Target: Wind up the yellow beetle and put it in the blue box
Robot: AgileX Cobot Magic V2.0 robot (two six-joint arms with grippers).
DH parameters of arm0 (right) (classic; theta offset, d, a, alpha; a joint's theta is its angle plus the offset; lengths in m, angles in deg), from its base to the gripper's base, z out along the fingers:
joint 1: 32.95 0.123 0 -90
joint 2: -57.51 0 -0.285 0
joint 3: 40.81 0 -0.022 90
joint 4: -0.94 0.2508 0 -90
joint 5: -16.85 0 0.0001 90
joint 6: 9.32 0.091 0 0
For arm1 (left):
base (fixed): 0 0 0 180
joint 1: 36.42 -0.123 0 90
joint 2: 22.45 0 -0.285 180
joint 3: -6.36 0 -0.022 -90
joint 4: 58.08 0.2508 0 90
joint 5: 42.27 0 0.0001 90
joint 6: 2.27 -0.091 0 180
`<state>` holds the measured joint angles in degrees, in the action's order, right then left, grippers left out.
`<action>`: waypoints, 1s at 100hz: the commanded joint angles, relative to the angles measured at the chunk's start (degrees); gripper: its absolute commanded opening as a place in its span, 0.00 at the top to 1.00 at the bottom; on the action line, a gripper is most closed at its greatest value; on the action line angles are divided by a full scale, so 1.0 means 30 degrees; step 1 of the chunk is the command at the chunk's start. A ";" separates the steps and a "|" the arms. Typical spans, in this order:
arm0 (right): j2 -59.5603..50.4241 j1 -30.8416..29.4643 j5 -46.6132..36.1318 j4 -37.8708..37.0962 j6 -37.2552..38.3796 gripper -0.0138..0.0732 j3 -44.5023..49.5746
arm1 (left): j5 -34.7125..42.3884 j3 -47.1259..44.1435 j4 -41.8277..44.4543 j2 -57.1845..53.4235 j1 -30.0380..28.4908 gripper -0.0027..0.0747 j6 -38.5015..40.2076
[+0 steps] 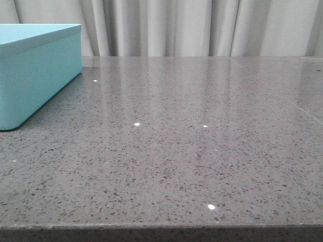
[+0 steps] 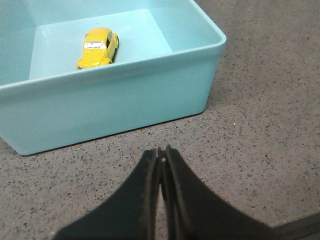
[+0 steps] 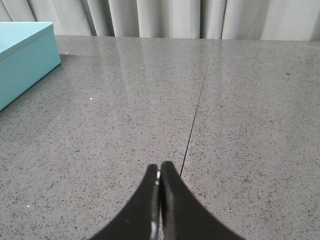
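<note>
The yellow beetle (image 2: 97, 47) sits on its wheels on the floor inside the blue box (image 2: 125, 100), near the middle. The blue box also shows at the far left of the front view (image 1: 35, 75) and at the edge of the right wrist view (image 3: 22, 60). My left gripper (image 2: 161, 150) is shut and empty, over the grey table just outside the box's near wall. My right gripper (image 3: 159, 167) is shut and empty over the bare table, well away from the box. Neither gripper shows in the front view.
The grey speckled stone table (image 1: 192, 151) has a thin seam (image 3: 197, 107) running across it. Pale curtains (image 1: 192, 25) hang behind the table's far edge. The table's front edge (image 1: 161, 228) is close to the camera.
</note>
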<state>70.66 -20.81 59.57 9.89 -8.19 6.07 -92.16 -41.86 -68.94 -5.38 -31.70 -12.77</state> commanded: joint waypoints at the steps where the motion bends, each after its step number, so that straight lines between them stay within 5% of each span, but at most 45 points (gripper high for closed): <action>1: 0.0251 0.0004 -0.1653 -0.0092 -0.0245 0.92 -0.0440 | 0.1469 0.0433 -0.0405 0.0210 -0.0040 0.99 0.0133; 32: 0.0251 0.0004 -0.1653 -0.0092 -0.0245 0.92 -0.0440 | 0.4328 -0.0410 0.0463 0.0210 -0.0070 0.99 0.0850; 68: 0.0251 0.0004 -0.1653 -0.0092 -0.0245 0.92 -0.0440 | 1.5121 -0.5814 0.1200 -0.1388 -0.0200 0.99 0.1530; 100: 0.0251 0.0004 -0.1653 -0.0092 -0.0245 0.92 -0.0440 | 1.6953 -0.9767 0.1280 -0.3846 -0.2098 0.99 0.2783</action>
<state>70.66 -20.81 59.47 9.89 -8.29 6.07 -47.27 -70.55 -65.16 -14.94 -37.18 -5.57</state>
